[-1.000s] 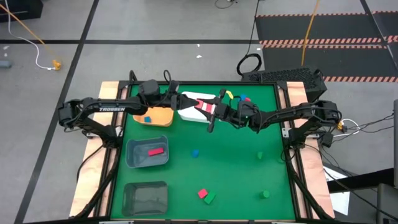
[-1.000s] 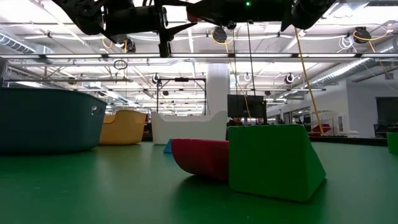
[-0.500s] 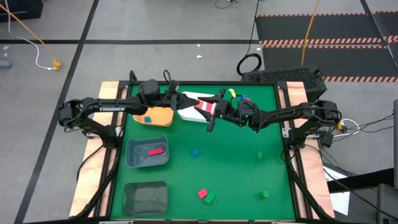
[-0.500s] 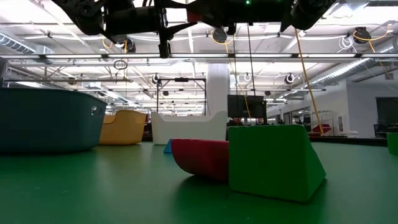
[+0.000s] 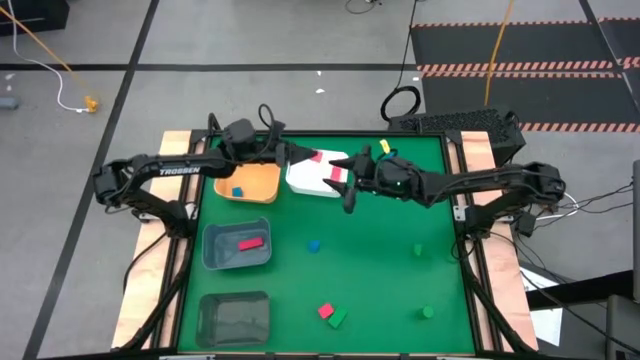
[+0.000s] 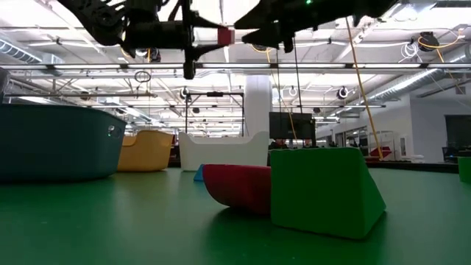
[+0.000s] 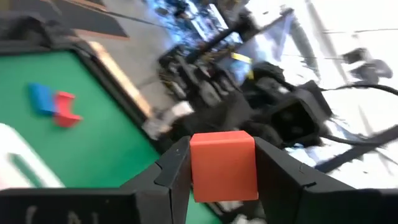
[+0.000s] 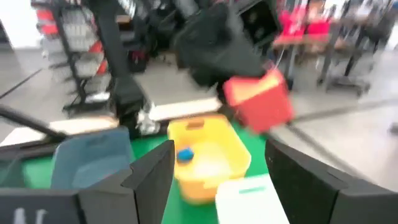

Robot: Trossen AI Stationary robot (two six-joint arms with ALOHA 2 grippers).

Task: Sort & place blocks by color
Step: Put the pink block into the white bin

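Note:
My left gripper (image 7: pixel 222 148) is shut on a red cube (image 7: pixel 222 165) in the air above the white bin (image 5: pixel 308 182), at the table's far side. The cube also shows in the high view (image 5: pixel 318 157) and the low view (image 6: pixel 226 35). My right gripper (image 8: pixel 217 171) is open and faces the cube (image 8: pixel 258 99) from the table's right, a short gap away (image 5: pixel 348 190). Loose blocks lie on the green mat: a blue one (image 5: pixel 313 245), a red one (image 5: pixel 325 311) against a green one (image 5: pixel 338 319), and two more green ones (image 5: pixel 418 250) (image 5: pixel 427 312). My left gripper pinches the red cube by two opposite side faces (image 7: pixel 194 167) between its two fingers, at their free ends. The fingers lie about level and point toward the table's right. The cube is lifted clear, above the white bin.
The orange bin (image 5: pixel 255 180) holds a blue block (image 5: pixel 237 191). A grey bin (image 5: pixel 215 248) holds a red bar (image 5: pixel 249 243), and a darker bin (image 5: pixel 233 318) stands near the front left corner. Small yellow, blue and red blocks (image 5: pixel 388 152) lie by the far edge.
Both grippers have come a little lower above the white bin. The right gripper has drawn back slightly toward the table's right. The red cube now shows plainly at the left gripper's tips.

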